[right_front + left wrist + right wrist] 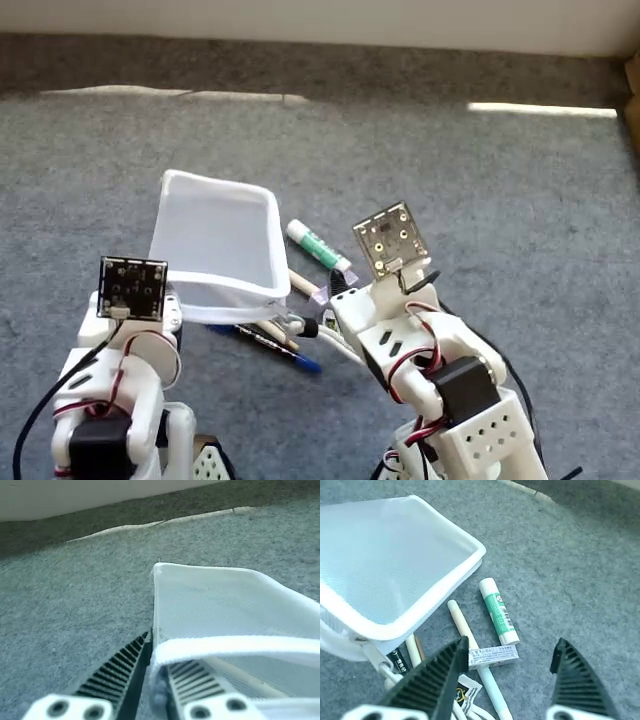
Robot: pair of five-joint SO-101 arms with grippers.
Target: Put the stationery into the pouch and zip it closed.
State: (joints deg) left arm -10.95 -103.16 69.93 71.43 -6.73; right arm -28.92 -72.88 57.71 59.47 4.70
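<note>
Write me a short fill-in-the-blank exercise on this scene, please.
1. The left claw is ___ on the rim of the white mesh pouch.
2. The right claw hangs ___ above the grey carpet.
3. The white cylindrical glue stick bears a ___ label.
Missing words: shut; open; green.

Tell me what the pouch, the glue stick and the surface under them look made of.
Pouch: seemingly thin white mesh fabric, semi-sheer, fine weave showing, with a solid white band at the rim. Glue stick: probably smooth plastic, white tube, green label. Surface: grey short-pile carpet, matte, fuzzy texture.
</note>
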